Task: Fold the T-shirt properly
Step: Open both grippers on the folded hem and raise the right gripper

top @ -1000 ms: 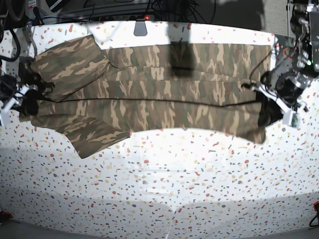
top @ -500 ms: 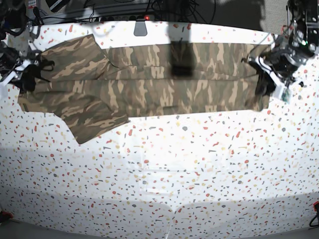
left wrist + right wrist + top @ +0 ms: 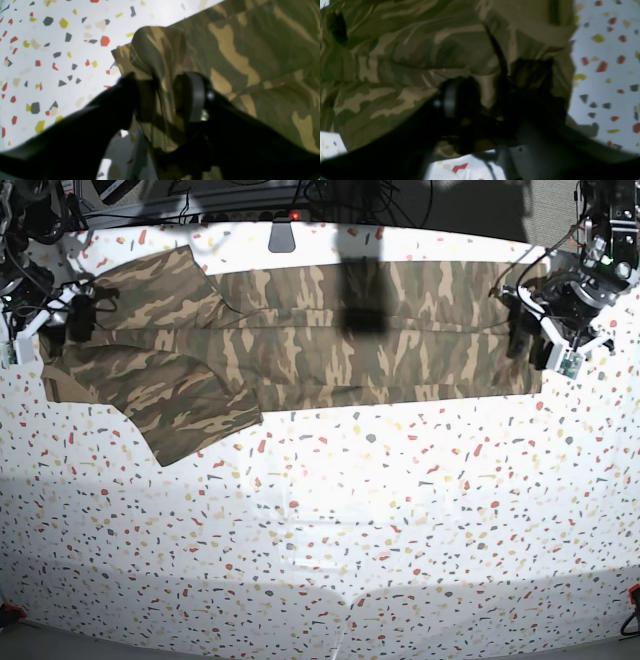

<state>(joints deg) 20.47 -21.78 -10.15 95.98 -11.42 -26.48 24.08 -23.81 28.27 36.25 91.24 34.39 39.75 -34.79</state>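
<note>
The camouflage T-shirt (image 3: pixel 300 340) lies as a long folded band across the far part of the table, one sleeve sticking out toward the near left. My left gripper (image 3: pixel 528 340) is at the shirt's right end. In the left wrist view its fingers stand apart, open, around a raised fold of the T-shirt (image 3: pixel 250 50), with the left gripper (image 3: pixel 155 82) low over the cloth. My right gripper (image 3: pixel 72 325) is at the shirt's left end. The right wrist view shows the right gripper (image 3: pixel 487 82) open too, with T-shirt cloth (image 3: pixel 382 50) loose between the fingers.
The white speckled table (image 3: pixel 320 530) stretches toward the near side. Cables and dark equipment line the far edge, with a grey mount (image 3: pixel 282 235) there. A dark shadow patch (image 3: pixel 362 295) falls on the middle of the shirt.
Both grippers carried the shirt's near edge toward the far side, folding it into a narrower band. Both jaws have gone from shut on the cloth to standing apart.
</note>
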